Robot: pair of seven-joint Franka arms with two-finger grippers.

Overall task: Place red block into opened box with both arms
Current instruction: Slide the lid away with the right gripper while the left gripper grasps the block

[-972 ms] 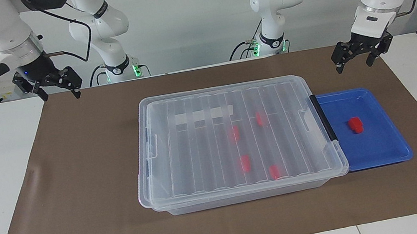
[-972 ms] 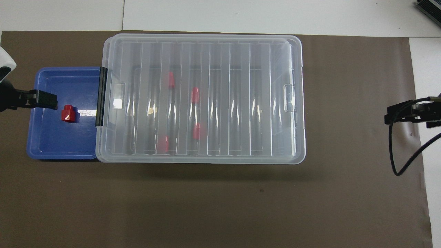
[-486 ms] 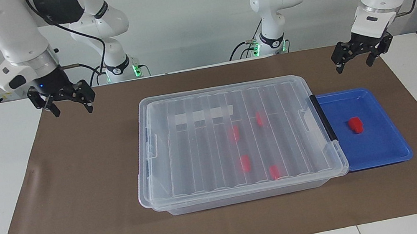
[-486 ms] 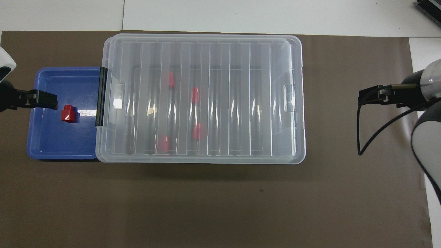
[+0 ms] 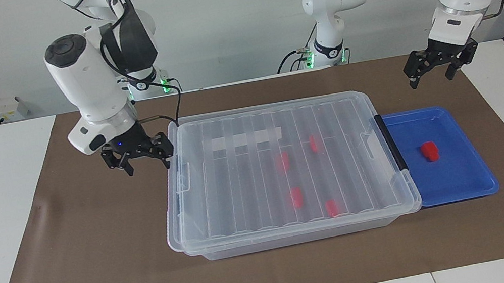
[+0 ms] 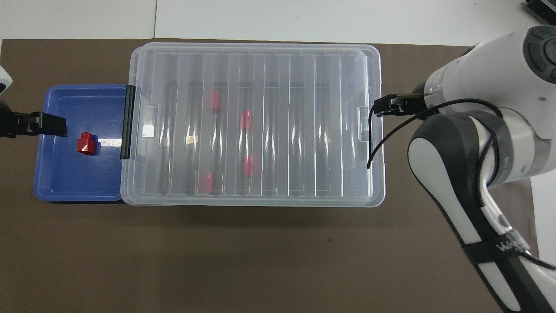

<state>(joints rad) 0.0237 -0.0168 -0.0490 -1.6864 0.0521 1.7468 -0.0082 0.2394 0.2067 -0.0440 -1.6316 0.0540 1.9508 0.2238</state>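
One red block [image 5: 430,151] [image 6: 86,143] lies in the shallow blue tray [image 5: 463,180] [image 6: 61,182]. The clear box [image 5: 299,238] [image 6: 252,203] stands mid-table with its ribbed lid on; several red blocks show through the lid. My right gripper [image 5: 148,169] [image 6: 377,108] hangs open and empty, well above the table beside the box's end toward the right arm. My left gripper [image 5: 431,79] [image 6: 61,129] is open and empty, raised over the tray's outer end, apart from the block.
The tray abuts the box at its black bar handle [image 5: 391,143] [image 6: 127,122]. A lid tab [image 5: 182,176] sits close to my right gripper. A brown mat [image 5: 98,264] covers the table under everything. The right arm's cable [image 6: 369,143] dangles over the lid's edge.
The right arm has swung in from the mat's corner and come down toward the box's end. The left gripper has barely shifted. Box, tray and blocks have not moved.
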